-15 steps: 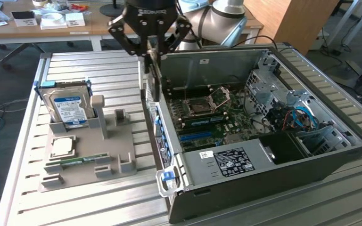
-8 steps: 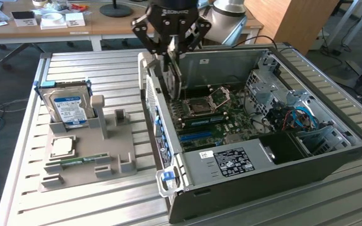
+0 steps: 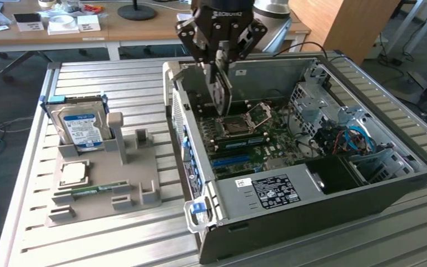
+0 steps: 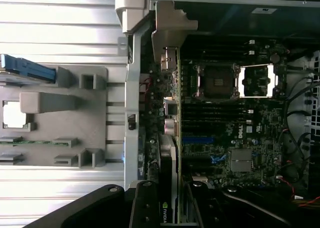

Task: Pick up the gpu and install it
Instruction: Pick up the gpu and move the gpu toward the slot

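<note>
Clamped upright in the closed pincer (image 3: 219, 62): gpu (image 3: 223, 97), above motherboard (image 3: 262, 142) inside open case (image 3: 273, 192); slatted bench (image 3: 109, 78), office desk (image 3: 147, 30) behind.

The exterior camera looks down slantwise from well back over the table (image 3: 102, 78). The wrist camera stares straight down, close; both take in the motherboard (image 3: 269, 136) and grey parts holder (image 3: 135, 167).

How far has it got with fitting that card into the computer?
The pick-up looks done: the gripper is shut on the gpu, clear of the grey holder. In hand: the card hangs upright over the motherboard in the open case. Left: it is not yet seated in a slot.
</note>
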Robot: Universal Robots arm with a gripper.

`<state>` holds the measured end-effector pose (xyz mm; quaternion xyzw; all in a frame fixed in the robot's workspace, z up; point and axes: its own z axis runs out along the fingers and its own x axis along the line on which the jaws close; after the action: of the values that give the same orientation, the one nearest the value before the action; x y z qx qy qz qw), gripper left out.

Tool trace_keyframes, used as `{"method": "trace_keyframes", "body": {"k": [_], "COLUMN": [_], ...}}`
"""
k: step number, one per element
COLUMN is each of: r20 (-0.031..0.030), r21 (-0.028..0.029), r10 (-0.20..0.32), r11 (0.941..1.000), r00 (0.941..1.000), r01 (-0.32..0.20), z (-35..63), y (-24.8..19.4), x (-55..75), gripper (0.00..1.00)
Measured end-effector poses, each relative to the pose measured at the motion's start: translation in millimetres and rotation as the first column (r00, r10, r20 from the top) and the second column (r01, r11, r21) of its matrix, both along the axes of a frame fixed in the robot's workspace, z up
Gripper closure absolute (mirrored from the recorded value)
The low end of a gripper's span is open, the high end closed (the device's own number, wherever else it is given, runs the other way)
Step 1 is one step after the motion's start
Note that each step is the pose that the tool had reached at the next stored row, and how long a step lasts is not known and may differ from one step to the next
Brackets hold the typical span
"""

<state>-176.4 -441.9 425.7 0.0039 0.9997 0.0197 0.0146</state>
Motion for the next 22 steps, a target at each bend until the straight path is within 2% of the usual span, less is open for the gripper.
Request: {"method": "trace_keyframes", "body": {"k": [22], "r20": [0.0], "r21": [0.0], "r10": [0.0], "r11": [1.0], "r00": [1.0], "r01": [0.0], "z": [0.0], "y": [0.0], "x": [85.7], "gripper": [0.73]}}
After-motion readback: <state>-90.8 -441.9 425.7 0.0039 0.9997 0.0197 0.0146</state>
